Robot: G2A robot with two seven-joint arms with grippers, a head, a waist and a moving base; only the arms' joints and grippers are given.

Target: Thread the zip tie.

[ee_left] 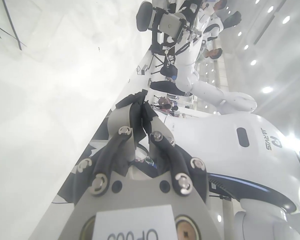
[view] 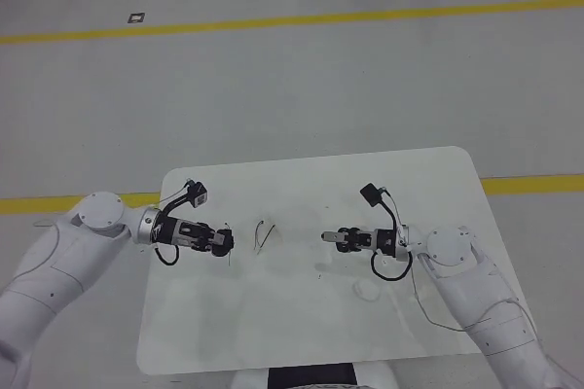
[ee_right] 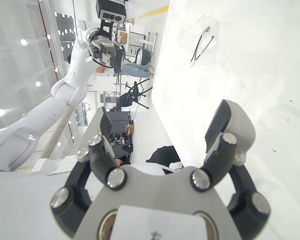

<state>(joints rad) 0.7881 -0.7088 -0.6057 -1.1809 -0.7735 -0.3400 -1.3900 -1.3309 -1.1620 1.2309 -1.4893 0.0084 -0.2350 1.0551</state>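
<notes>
Right wrist view shows you what the top view does not: the zip ties stand in a clear open box (ee_right: 210, 54), as two thin black strands that meet at one end, each with a small head at the other. In the top view they are only thin lines near the middle of the white table (view: 419, 185), between the two grippers and touching neither. The right gripper (ee_right: 163, 108) has its fingers spread wide; the left gripper (ee_left: 141, 101) has its black pads pressed together. Bare table lies around the ties, and the table edges are well apart from them.
</notes>
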